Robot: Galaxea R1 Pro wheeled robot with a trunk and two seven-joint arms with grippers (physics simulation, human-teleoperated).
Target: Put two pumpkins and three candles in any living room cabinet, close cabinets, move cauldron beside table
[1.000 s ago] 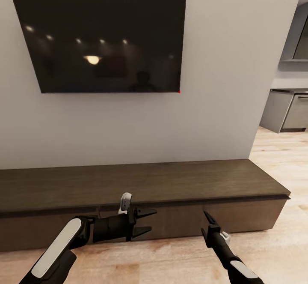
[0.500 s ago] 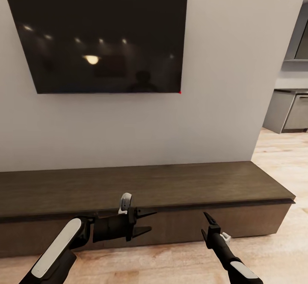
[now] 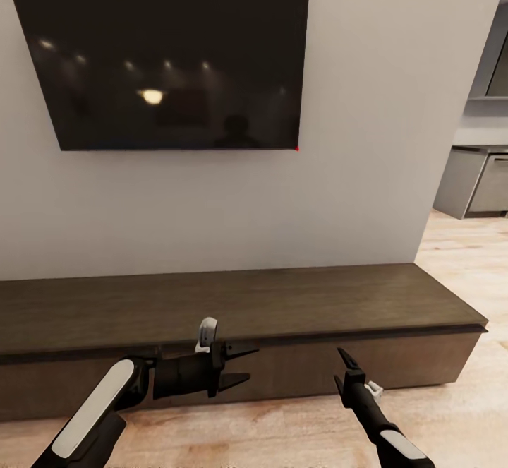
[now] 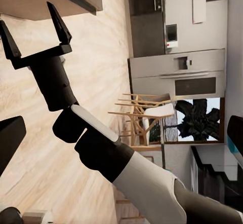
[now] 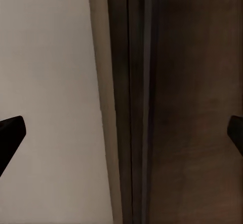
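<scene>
The long dark-brown cabinet (image 3: 282, 298) runs along the wall in front of me, and its flat fronts (image 3: 296, 366) look shut. My left gripper (image 3: 243, 366) hangs open just before the cabinet's front, holding nothing. My right gripper (image 3: 341, 368) points up at the front a little further right; in the left wrist view this right gripper (image 4: 34, 29) stands open and empty. The right wrist view looks closely at the cabinet's dark wood (image 5: 197, 102), with its fingertips spread wide. The pumpkins, candles, cauldron and coffee table are out of view.
A large black TV (image 3: 169, 58) hangs on the grey wall above the cabinet. Pale wood floor (image 3: 466, 256) opens past the cabinet's right end toward grey kitchen units (image 3: 480, 186). Wooden dining chairs (image 4: 136, 117) and built-in ovens (image 4: 187, 77) appear in the left wrist view.
The whole head view has shifted a little, so the camera moved. My right gripper has barely moved. The left gripper keeps its pose.
</scene>
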